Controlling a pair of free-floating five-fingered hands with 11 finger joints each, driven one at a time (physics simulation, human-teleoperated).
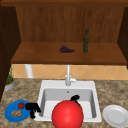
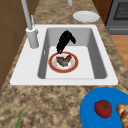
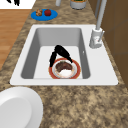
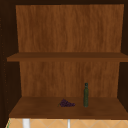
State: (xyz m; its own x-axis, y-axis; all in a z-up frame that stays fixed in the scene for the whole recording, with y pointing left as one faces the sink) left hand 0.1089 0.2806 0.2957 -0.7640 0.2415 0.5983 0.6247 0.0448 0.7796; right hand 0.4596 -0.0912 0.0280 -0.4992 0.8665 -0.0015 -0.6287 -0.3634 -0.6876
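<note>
Nearest us in the front view, a big red ball hides most of the red-rimmed plate in the sink [image 1: 45, 86], and our right hand [image 1: 75, 98] peeks out just behind the ball. From there we see hardly any of the plate. The side views look down onto it: brownish food lies on top, and our hand [image 2: 65, 40] reaches down with its fingers long and fairly straight, the tips at the rim [image 3: 65, 68]. We cannot tell whether they touch it or pinch it.

We judge that a loose hold on the rim could tip the plate and spill the food into the basin.

Our left hand [image 1: 32, 109] hangs with fingers curled downward, holding nothing, beside the blue plate [image 1: 11, 116] carrying a tomato [image 1: 21, 105]. A drop there could knock the plate.

Farther off stand the faucet [image 1: 68, 75], then grapes [image 1: 66, 49] and a green bottle [image 1: 86, 41] on the shelf.
</note>
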